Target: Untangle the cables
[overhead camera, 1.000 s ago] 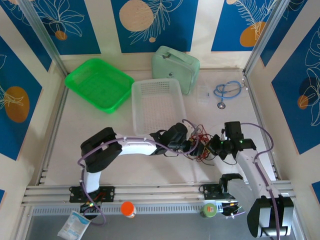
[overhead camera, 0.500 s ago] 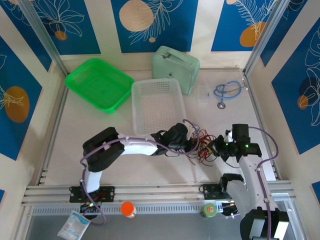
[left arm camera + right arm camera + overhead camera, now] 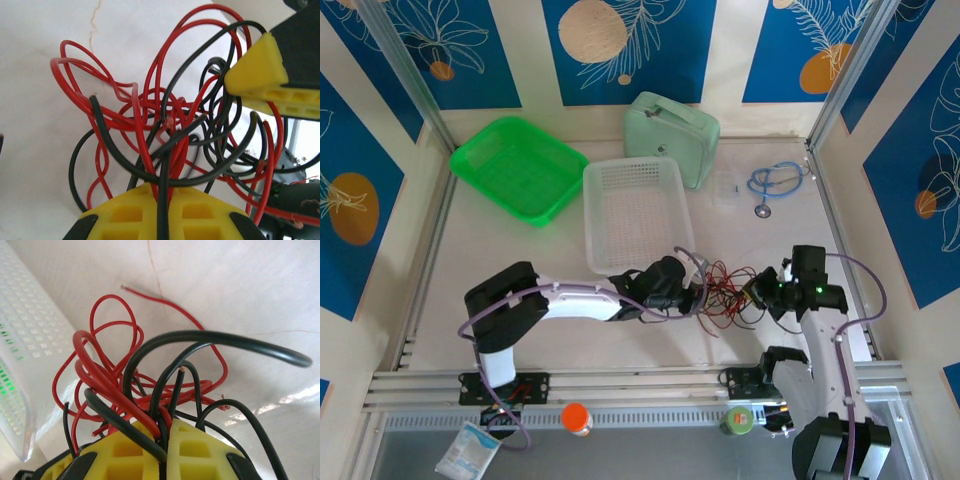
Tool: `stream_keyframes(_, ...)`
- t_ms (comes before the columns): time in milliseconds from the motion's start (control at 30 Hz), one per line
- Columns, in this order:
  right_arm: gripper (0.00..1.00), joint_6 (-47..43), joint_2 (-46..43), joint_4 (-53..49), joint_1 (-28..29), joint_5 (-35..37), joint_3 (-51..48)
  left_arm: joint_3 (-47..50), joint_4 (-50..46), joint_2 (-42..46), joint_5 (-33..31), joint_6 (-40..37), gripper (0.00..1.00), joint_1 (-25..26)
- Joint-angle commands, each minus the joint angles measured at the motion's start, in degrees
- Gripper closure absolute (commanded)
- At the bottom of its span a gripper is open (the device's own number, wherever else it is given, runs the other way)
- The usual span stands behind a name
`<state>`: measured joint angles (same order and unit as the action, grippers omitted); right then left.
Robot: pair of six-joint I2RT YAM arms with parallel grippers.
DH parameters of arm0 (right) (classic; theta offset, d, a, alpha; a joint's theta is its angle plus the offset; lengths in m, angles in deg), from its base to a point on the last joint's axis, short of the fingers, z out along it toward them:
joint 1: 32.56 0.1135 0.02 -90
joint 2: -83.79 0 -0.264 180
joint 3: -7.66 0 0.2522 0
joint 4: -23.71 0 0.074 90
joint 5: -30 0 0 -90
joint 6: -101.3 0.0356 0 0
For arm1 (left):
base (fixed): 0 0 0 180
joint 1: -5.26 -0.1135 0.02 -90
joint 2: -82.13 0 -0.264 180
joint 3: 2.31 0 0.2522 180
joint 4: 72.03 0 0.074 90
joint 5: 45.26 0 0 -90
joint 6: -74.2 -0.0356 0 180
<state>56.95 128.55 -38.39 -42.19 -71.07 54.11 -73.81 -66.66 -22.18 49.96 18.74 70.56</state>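
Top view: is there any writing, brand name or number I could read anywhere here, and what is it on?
No text here can be read.
Mint green case: a small dark mark on its lid, too small to read.
White and blue packet at the near edge: print too blurred to read.
Green round lid: marks too small to read.
Blue wall panels: leaf and circle drawings, no words.

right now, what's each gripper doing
left gripper: closed, holding the cables
right gripper: closed, holding the other side of the same bunch
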Motion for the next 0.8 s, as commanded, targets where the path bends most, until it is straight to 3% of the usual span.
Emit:
stream_keyframes(0,0.88,0.00,2.91,4.57,-1.37,7.53,-0.76,1.97,-4.34,0.00,-3.37,0.90,1.00,0.00)
stream_keyframes(167,0.50,-4.33,3.96,1.52,-1.38,9.65,1.27,0.70,-6.23,-1.98,-3.46,0.34,0.99,0.71)
stream_keyframes(333,0.28,-3.57,2.30,-1.14,2.04,6.86,3.59,0.82,-7.83,-1.95,-3.80,0.06,0.91,1.30)
stream_keyframes(467,0.22,0.13,0.76,-3.78,10.24,8.51,4.77,1.82,-8.75,-1.61,-4.50,0.34,0.80,1.68)
stream_keyframes(500,0.17,1.27,0.61,-4.33,12.75,10.00,4.99,2.07,-8.76,-1.57,-4.51,0.47,0.77,1.75)
stream_keyframes(633,0.15,5.54,2.46,-5.75,22.96,17.40,5.22,3.25,-9.56,-0.86,-5.15,0.63,0.63,2.01)
stream_keyframes(767,0.16,7.03,7.44,-3.68,26.72,19.91,3.39,4.68,-10.00,0.24,-7.25,0.82,0.58,2.02)
